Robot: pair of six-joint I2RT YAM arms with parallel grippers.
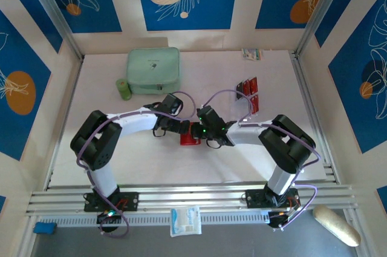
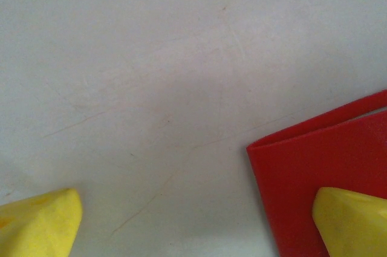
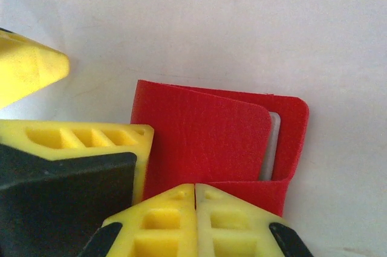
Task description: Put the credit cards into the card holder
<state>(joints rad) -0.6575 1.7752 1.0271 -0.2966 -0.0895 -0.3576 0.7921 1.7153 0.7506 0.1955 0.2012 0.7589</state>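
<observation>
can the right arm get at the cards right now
Probably not yet: the right gripper looks shut on the card holder. Once it lets go, the credit cards sit close by, unblocked.

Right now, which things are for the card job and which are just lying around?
For the job:
small flat red folding wallet
thin red cards with black bands

Just lying about:
large mint-green rectangular case
small green roll
little printed packet
white packet
beige oblong lump
</observation>
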